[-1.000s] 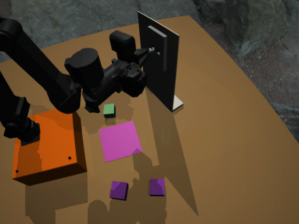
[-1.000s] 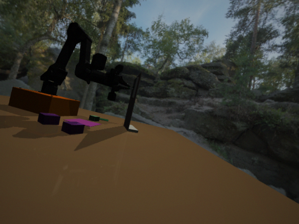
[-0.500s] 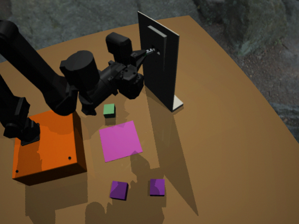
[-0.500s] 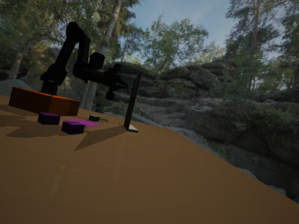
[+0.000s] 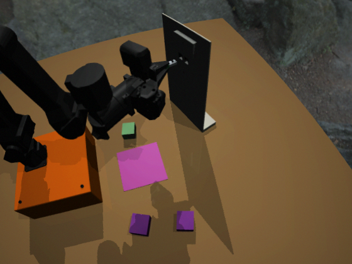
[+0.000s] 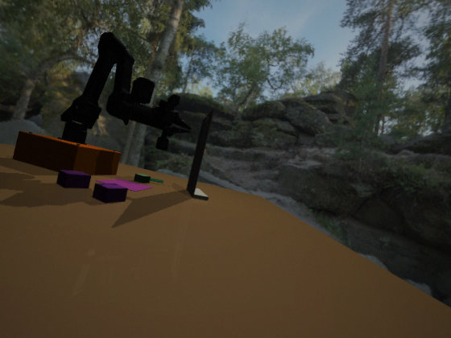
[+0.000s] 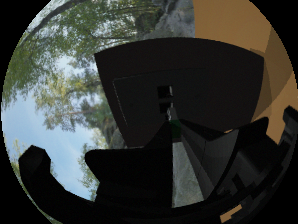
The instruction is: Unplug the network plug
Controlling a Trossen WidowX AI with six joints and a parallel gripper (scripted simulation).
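The black upright panel (image 5: 190, 91) (image 6: 198, 157) (image 7: 220, 85) stands at the table's far side. Two dark openings show in it, with no plug in them; both socket openings show in the wrist view. My gripper (image 5: 169, 64) (image 6: 189, 129) (image 7: 173, 124) is shut on the plug, high above the table in front of the panel. The plug's pale clear end (image 5: 172, 62) (image 7: 170, 114) points at the panel, with a small gap between them. Its body is mostly hidden by the fingers. The marked pink square (image 5: 141, 168) (image 6: 130, 185) lies flat on the table, nothing on it.
A green block (image 5: 128, 129) (image 6: 142, 178) lies beside the pink square, with a thin green strip (image 6: 157, 181) behind it. Two purple blocks (image 5: 140, 224) (image 5: 185, 220) lie at the front. The orange base box (image 5: 66, 176) (image 6: 48, 154) carries the arm. A ledge (image 5: 185, 36) juts from the panel.
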